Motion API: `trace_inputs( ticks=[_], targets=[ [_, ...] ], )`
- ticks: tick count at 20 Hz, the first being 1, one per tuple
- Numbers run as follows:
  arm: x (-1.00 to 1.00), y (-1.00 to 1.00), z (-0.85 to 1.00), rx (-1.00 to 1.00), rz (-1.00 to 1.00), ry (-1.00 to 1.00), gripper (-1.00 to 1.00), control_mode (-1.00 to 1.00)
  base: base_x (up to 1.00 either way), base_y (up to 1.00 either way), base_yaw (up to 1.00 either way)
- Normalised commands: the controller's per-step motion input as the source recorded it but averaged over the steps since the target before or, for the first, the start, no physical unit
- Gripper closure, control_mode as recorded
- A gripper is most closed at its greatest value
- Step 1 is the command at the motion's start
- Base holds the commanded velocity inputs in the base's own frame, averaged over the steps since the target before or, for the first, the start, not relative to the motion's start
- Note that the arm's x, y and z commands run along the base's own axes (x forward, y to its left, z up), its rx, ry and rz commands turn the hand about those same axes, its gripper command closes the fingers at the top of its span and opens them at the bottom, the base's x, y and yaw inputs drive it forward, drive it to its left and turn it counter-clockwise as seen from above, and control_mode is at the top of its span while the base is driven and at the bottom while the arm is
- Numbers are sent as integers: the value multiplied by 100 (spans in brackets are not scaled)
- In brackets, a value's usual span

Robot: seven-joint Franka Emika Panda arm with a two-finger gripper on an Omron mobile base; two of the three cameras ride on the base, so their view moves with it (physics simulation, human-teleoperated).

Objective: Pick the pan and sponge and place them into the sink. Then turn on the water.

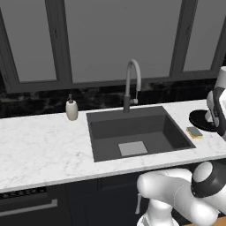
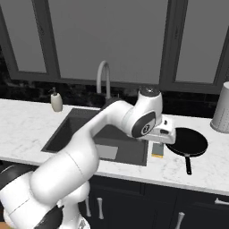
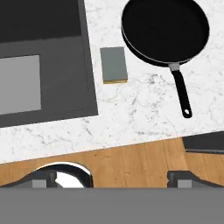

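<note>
The black pan [image 3: 165,29] lies on the white marble counter right of the sink [image 3: 89,70], its thin handle [image 3: 181,93] pointing toward the counter's front edge. Between pan and sink rests the small sponge [image 3: 114,64], grey-green face up with a yellow edge showing. My gripper [image 3: 111,177] is open and holds nothing. It hangs high above the counter's front edge, near the sponge and pan, looking down on both. From the right base view the pan [image 2: 191,142] and sponge [image 2: 157,150] lie just under my hand. The arm partly hides the pan [image 1: 201,118] in the left base view; the sponge [image 1: 194,132] shows.
A tall grey gooseneck faucet [image 1: 132,83] stands behind the sink [image 1: 99,141]. A beige soap dispenser [image 1: 71,108] is at the back left. A perforated metal canister [image 2: 222,108] stands at the far right. Dark windows run behind the counter; wooden floor lies below its front edge.
</note>
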Motion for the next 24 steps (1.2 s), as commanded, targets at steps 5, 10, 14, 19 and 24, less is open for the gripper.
trace_inputs(
  ticks=[5, 10, 14, 19, 24],
  targets=[
    [57, -19, -26, -12, 2, 12, -100, -100, 0, 0, 0],
    [52, -43, -16, 1, 0, 3, -100, -100, 0, 0, 0],
    [49, -54, -13, 6, 0, 3, -100, -100, 0, 0, 0],
    [26, -71, -25, 12, 0, 8, -100, -100, 0, 0, 0],
    [11, -64, -29, 13, 1, 8, -100, -100, 0, 0, 0]
  ],
)
